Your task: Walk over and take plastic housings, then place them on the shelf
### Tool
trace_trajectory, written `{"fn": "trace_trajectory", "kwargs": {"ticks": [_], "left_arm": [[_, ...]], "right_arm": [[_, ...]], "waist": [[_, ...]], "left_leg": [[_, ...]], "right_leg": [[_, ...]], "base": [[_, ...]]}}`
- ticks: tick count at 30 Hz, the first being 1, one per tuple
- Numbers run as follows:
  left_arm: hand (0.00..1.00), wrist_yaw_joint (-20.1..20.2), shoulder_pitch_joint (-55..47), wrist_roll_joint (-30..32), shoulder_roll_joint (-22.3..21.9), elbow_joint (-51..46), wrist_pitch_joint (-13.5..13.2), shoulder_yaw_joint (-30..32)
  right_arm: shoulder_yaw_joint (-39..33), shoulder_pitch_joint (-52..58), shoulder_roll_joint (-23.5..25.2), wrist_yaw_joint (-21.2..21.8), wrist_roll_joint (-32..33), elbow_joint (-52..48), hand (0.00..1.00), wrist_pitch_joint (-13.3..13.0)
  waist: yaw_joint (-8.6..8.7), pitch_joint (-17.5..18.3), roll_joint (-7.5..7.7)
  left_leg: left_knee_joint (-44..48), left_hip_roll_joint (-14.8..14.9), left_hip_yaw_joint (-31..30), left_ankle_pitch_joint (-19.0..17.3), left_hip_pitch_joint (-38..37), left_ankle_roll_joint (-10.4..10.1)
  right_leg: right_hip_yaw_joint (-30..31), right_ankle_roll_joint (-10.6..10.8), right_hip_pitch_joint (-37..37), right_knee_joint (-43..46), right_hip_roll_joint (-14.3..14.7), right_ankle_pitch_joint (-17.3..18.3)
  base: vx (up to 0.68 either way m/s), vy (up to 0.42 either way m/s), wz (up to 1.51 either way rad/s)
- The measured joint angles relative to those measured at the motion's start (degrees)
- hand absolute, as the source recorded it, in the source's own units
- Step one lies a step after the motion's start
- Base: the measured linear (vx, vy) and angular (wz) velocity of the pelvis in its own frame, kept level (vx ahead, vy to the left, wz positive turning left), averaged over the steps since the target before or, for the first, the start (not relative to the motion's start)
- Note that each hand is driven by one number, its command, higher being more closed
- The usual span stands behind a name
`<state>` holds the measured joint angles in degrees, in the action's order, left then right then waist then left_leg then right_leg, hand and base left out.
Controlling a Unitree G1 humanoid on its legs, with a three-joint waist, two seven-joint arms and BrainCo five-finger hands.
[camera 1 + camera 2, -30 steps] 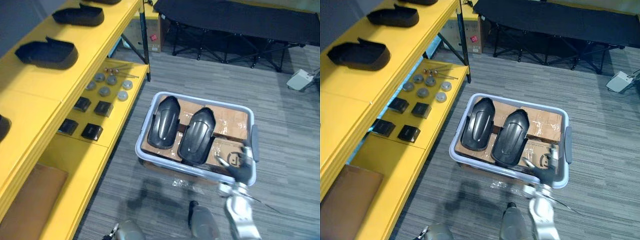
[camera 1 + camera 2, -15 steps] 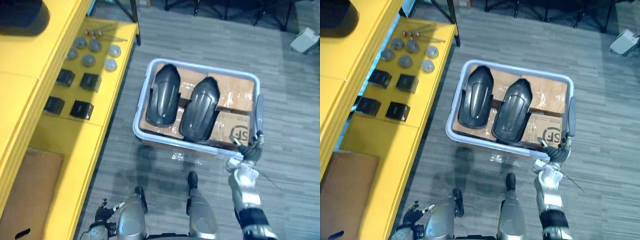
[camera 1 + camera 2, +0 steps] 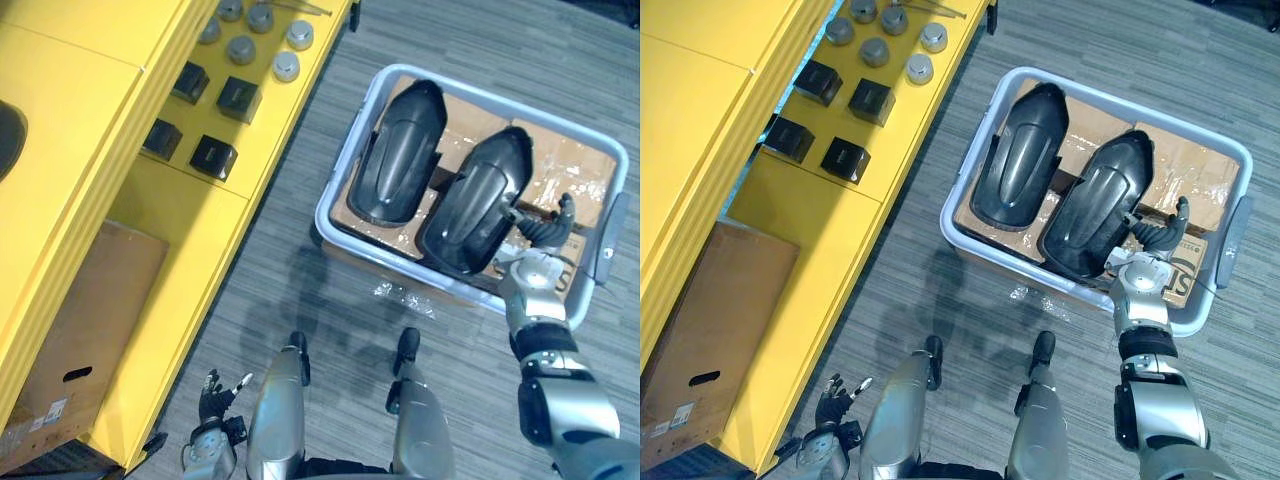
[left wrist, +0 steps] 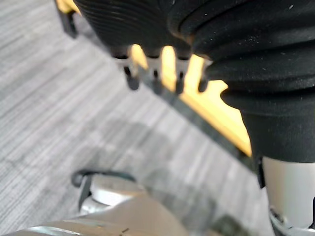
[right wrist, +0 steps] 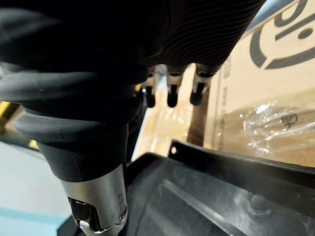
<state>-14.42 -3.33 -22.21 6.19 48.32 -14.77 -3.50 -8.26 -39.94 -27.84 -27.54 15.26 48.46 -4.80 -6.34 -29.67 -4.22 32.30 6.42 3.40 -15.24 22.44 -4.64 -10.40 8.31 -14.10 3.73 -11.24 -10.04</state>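
Observation:
Two black plastic housings lie side by side on cardboard in a pale basket (image 3: 322,215) on the floor: the left housing (image 3: 400,150) and the right housing (image 3: 475,200). My right hand (image 3: 540,235) hovers inside the basket at the near right end of the right housing, fingers spread and relaxed, holding nothing. In the right wrist view its fingers (image 5: 170,98) hang straight above the housing's rim (image 5: 221,196) and a cardboard box (image 5: 275,98). My left hand (image 3: 215,395) hangs low beside the yellow shelf (image 3: 60,120), with its fingers (image 4: 155,83) loose.
The shelf's lower level carries small black boxes (image 3: 215,155) and grey discs (image 3: 240,45). A cardboard box (image 3: 70,330) sits under the shelf. A dark housing (image 3: 8,135) pokes in on the upper level. Grey carpet lies between shelf and basket.
The camera has swung, so the basket now shows at the upper right. My right hand has moved from the basket's near right rim to the right housing's end. My left hand is still in view.

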Motion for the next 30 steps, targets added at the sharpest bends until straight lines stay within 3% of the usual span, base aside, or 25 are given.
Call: {"fn": "trace_trajectory", "kwargs": {"ticks": [4,8,13,14,16,21,23,25,30], "left_arm": [[0.0,0.5,0.0,-0.5,-0.1,0.2,0.0,-0.1],[0.0,2.3,0.0,-4.5,-0.6,0.8,-0.3,-2.1],[0.0,3.7,0.0,-7.6,-1.0,2.5,-1.3,-2.8],[0.0,4.1,0.0,-8.8,-1.0,2.5,-1.3,-3.6],[0.0,4.5,0.0,-9.4,-1.0,2.6,-1.4,-3.9],[0.0,6.1,0.1,-11.2,-1.0,3.8,-1.2,-4.0],[0.0,6.1,0.3,-11.4,-1.0,4.4,-0.9,-4.2],[0.0,6.1,0.3,-11.5,-1.0,4.7,0.0,-4.5],[0.0,6.2,0.3,-11.5,-0.7,5.0,0.1,-5.8]], "right_arm": [[0.0,-2.7,-2.2,-0.4,1.3,4.2,0.0,4.5],[0.0,-6.2,-4.5,-3.0,2.1,9.9,0.0,9.1],[1.1,-9.7,-7.7,-2.6,2.5,13.8,0.0,12.5],[1.7,-10.2,-8.8,-1.8,2.4,14.7,1.0,13.3],[2.7,-10.6,-10.0,-0.1,2.0,15.9,1.0,13.7],[5.1,-10.9,-15.9,12.9,-1.2,19.6,1.0,16.6],[5.2,-11.0,-17.4,15.2,-2.9,20.0,1.0,17.2],[5.2,-11.1,-18.1,15.4,-4.7,20.3,1.0,17.7],[5.0,-12.1,-17.9,13.7,-14.9,22.7,1.0,23.0]], "waist": [[-0.31,-0.1,-0.33],[-0.96,-1.1,-2.59],[-1.62,-1.2,-3.39],[-2.09,-1.2,-3.77],[-2.41,-1.2,-3.84],[-2.46,-1.2,-3.88],[-2.41,-1.2,-4.13],[-2.36,-1.1,-4.57],[-2.56,-0.9,-4.8]], "left_leg": [[-0.2,0.0,-0.1,0.2,0.0,0.0],[-0.4,-0.5,-0.2,0.6,0.0,0.3],[-1.9,-1.6,-0.5,1.9,0.3,0.5],[-1.8,-1.6,-0.6,1.9,0.5,0.5],[-1.9,-1.9,-0.7,2.2,0.8,0.6],[-2.9,-2.6,-1.5,2.9,0.7,0.5],[-3.9,-2.9,-1.6,3.7,0.6,0.4],[-4.4,-2.8,-2.1,4.2,0.6,0.2],[-6.3,-2.7,-4.1,5.9,0.3,-0.7]], "right_leg": [[-0.5,0.0,-0.1,0.1,0.0,0.0],[-1.5,0.0,-0.5,1.1,-0.8,0.2],[-2.4,0.0,-1.3,1.7,-1.9,0.2],[-2.6,0.0,-1.5,2.0,-2.0,0.4],[-2.8,-0.1,-2.0,2.8,-2.3,0.7],[-3.9,-0.7,-2.7,5.4,-3.4,2.5],[-4.0,-0.8,-3.1,5.7,-3.7,2.6],[-4.8,-0.9,-3.1,5.7,-3.6,2.7],[-6.9,-1.3,-2.9,6.7,-3.4,3.5]], "base": [[0.0,0.0,0.0],[-0.02,0.022,0.03],[-0.04,0.033,0.1],[-0.04,0.031,0.04],[-0.04,0.034,0.1],[-0.05,0.038,0.11],[-0.03,0.007,0.06],[-0.02,-0.004,0.12],[0.0,-0.014,0.18]]}}
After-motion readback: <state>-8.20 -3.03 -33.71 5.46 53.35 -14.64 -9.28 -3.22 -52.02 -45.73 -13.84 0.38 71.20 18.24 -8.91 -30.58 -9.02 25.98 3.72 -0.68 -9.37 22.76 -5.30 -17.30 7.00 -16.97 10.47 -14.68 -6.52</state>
